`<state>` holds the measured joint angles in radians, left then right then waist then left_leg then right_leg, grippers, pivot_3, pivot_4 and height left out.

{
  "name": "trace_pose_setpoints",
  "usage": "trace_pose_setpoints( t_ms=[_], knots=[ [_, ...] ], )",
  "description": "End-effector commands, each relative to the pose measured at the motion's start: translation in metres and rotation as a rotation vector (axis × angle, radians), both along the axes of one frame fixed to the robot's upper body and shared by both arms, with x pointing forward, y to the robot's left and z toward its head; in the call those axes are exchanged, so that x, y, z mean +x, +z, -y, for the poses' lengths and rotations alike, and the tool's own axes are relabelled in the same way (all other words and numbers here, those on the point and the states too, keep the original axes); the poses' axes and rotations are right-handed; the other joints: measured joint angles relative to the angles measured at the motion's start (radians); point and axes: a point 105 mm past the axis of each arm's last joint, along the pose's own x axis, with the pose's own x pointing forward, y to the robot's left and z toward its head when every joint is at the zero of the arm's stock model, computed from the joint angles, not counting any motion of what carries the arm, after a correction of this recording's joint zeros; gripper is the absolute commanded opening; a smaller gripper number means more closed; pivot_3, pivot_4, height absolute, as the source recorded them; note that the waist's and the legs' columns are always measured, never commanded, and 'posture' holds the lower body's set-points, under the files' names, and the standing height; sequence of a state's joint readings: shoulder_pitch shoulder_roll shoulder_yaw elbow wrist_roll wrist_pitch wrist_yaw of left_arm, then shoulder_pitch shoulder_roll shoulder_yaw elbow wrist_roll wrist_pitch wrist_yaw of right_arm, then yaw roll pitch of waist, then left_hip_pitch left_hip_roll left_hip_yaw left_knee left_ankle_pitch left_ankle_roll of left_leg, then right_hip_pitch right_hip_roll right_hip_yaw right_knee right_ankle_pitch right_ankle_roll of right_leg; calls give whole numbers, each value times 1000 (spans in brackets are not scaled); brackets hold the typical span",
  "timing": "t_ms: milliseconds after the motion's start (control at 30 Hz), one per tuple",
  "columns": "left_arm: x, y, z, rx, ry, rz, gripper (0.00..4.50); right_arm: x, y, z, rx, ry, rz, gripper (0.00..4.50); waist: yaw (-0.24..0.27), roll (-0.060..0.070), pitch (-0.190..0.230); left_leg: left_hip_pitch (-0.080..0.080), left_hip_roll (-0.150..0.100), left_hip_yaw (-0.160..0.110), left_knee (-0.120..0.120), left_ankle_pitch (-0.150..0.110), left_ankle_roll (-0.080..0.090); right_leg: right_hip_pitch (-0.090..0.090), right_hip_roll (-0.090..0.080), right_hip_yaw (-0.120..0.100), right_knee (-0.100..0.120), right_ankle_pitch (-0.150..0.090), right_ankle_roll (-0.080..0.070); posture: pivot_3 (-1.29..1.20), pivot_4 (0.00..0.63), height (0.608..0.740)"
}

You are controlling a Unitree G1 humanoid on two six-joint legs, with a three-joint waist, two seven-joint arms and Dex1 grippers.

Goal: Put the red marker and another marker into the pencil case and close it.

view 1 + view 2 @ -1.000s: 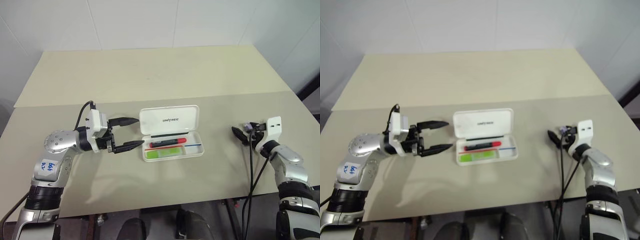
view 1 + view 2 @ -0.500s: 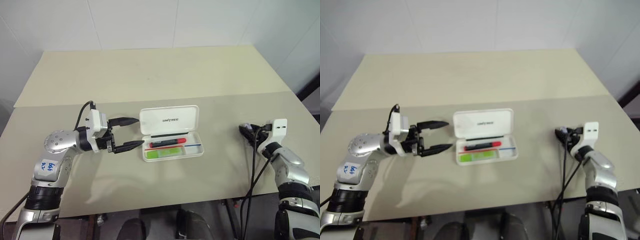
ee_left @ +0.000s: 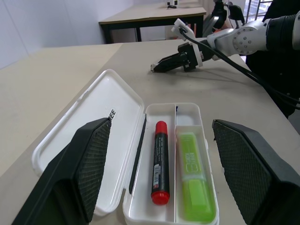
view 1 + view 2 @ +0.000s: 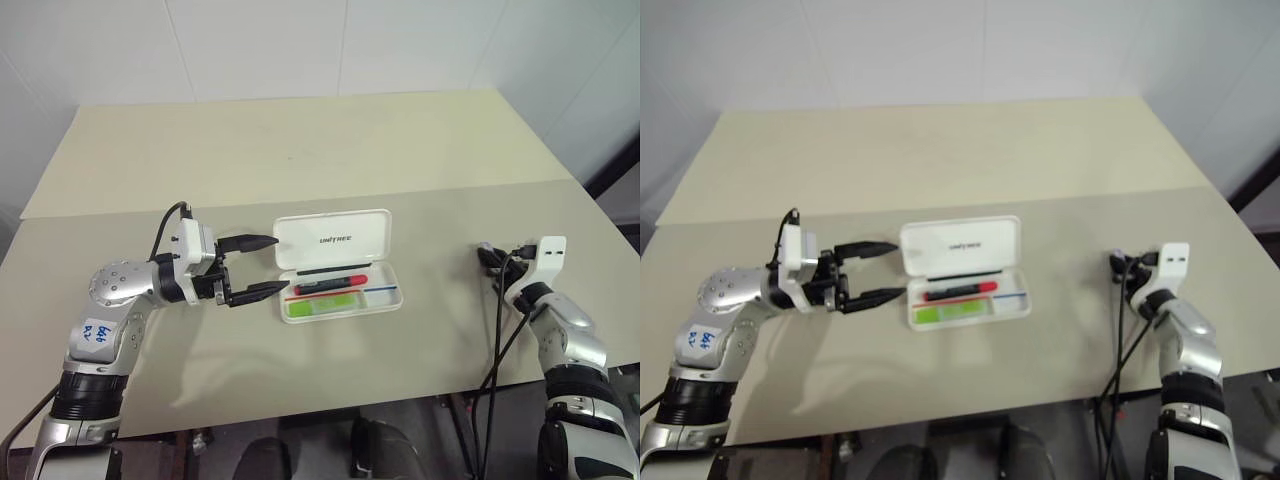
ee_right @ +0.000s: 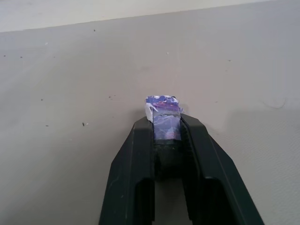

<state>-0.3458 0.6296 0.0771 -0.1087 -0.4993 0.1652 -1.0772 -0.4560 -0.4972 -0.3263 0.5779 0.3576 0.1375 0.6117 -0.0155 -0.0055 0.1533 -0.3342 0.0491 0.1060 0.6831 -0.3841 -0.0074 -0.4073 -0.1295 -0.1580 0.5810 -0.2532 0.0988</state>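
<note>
A: Where does the pencil case [image 4: 338, 266] sit?

B: It lies near the middle of the beige table [image 4: 300, 150], lid swung fully back and resting flat, the small dark lettering on the lid's inner face visible from the head camera.

A: And its contents?

B: The tray has two long compartments. The red marker [image 3: 160, 161] lies lengthwise in the one next to the hinge. The lime-green marker [image 3: 191, 176] lies in the outer compartment, parallel to the red one and separated from it by the divider.

A: What does the left gripper [image 4: 262, 266] do?

B: It hovers just beside the case's left end, pointing level toward it. Its two black fingers [image 3: 89, 164] stand wide apart, one on each side of the case in the wrist camera, and touch nothing.

A: And the right gripper [image 4: 487, 258]?

B: It sits well to the right of the case, low over the table. Its fingers [image 5: 136, 173] are closed together, pinching a small purple-and-white scrap [image 5: 163, 115] between their tips; what that scrap is cannot be told. A black cable [image 4: 500, 330] runs from the wrist down past the table edge.
</note>
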Motion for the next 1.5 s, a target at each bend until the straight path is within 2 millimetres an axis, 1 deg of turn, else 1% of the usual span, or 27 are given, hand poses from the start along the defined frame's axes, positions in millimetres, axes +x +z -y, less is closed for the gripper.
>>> trace_pose_setpoints(
  t_ms=[33,133,200,233,300,400,433,467,533,633,967,1200,1400,1433,1500],
  knots=[
    [-5,8,2,-12,-10,46,3688,2,34,-24,-40,122,125,389,-3,1,0,0,0,0,0,0,0,0,0,0,0,0,0,0,150,740],
    [-5,7,1,-14,-5,43,3688,1,43,-42,-108,203,162,389,-5,1,0,0,0,0,0,0,0,0,0,0,0,0,0,0,150,740],
    [-6,7,0,-16,-1,42,3688,-4,52,-67,-174,339,202,389,-2,1,0,-1,0,-1,0,0,0,0,0,-1,1,0,0,0,150,740],
    [-6,7,0,-17,2,41,3688,-6,60,-77,-202,387,247,389,-2,1,1,-1,-1,-1,0,0,0,0,-1,-1,1,0,0,0,150,740],
    [-6,6,-1,-17,6,41,3688,-9,67,-87,-217,443,283,389,-2,1,1,-1,-1,-1,-1,0,0,-1,-1,-1,0,0,0,0,150,740],
    [-7,5,-2,-20,13,39,3688,-26,66,-114,-336,661,316,389,4,1,1,-1,-1,-2,-1,0,0,-1,0,-1,0,0,0,0,150,740],
    [-8,5,-2,-21,15,38,3688,-32,63,-121,-363,727,312,389,6,1,1,-1,-1,-2,-1,0,0,-1,0,-1,1,0,0,0,150,740],
    [-8,5,-2,-22,16,37,3688,-36,60,-124,-374,763,307,389,9,1,1,-1,-1,-1,-1,0,0,-1,0,-1,0,0,0,0,150,740],
    [-10,4,-1,-25,20,35,3688,-46,48,-134,-413,899,262,389,14,1,0,-1,-1,-2,0,0,0,0,0,-1,0,0,0,0,150,740],
    [-12,3,-1,-27,25,33,3688,-51,39,-136,-437,992,216,389,14,1,0,-1,-1,-1,0,0,0,0,-1,-1,0,0,0,0,150,740],
    [-20,1,-3,-26,54,24,3688,-50,23,-135,-511,1145,156,389,13,1,0,0,-1,-1,0,0,0,0,0,-1,1,0,0,0,150,740],
    [-21,3,-5,-20,68,25,3688,-43,15,-141,-525,1185,145,389,12,0,0,0,-1,-1,1,0,0,0,0,-1,1,0,0,0,150,740],
    [-22,6,-9,-14,84,28,3688,-44,9,-135,-533,1201,115,389,12,0,0,0,-1,-1,1,0,0,0,0,-1,1,0,0,0,150,740],
    [-23,6,-10,-13,86,28,3688,-44,9,-134,-534,1199,114,1129,13,0,0,0,-1,-1,1,0,0,0,0,-1,1,0,0,0,150,740],
    [-22,6,-10,-12,86,28,3688,-45,9,-133,-526,1202,108,1700,12,1,1,0,-1,-1,1,0,0,0,-1,-1,1,0,0,0,150,740]
  ],
)
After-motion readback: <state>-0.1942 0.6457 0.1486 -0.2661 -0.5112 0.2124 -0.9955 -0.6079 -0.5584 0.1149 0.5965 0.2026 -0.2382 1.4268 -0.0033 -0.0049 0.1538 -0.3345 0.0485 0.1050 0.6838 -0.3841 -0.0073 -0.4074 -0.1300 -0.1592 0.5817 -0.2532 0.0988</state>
